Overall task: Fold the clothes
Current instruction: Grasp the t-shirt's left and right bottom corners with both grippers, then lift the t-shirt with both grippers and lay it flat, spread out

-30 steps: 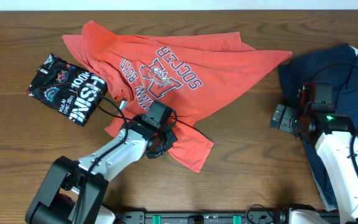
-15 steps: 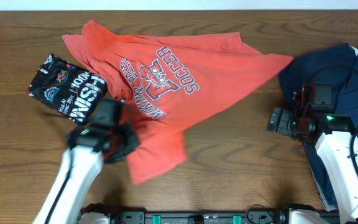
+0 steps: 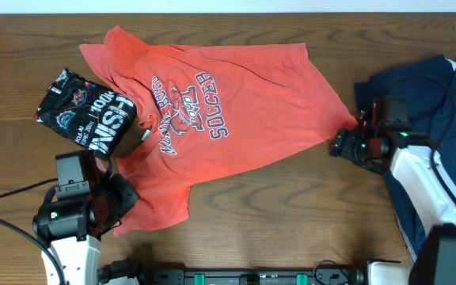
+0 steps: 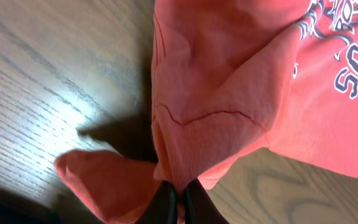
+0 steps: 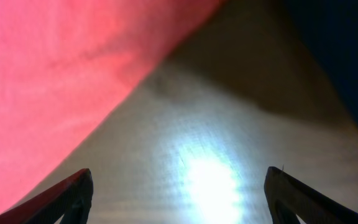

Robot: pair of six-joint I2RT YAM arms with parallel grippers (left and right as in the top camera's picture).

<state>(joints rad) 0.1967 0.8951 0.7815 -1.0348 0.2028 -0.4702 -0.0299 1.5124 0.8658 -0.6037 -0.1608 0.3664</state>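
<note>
We list one coral-red T-shirt [image 3: 244, 103], hem newly dragged down-left by our left gripper [image 4: 180, 194] clenched on it, spreading flatter; right gripper [image 5: 178, 173] released, now at its corner.

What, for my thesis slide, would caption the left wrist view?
Left gripper shut on a bunched edge of the coral-red T-shirt above the wooden table.

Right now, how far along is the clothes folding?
Early. Done: the black printed shirt looks folded into a compact bundle at the left. In hand: the left tool is pinched shut on a corner of the coral-red shirt, and the right tool is open near its opposite corner. Left: that shirt lies spread and unfolded, and the navy clothes sit heaped at the right.
</note>
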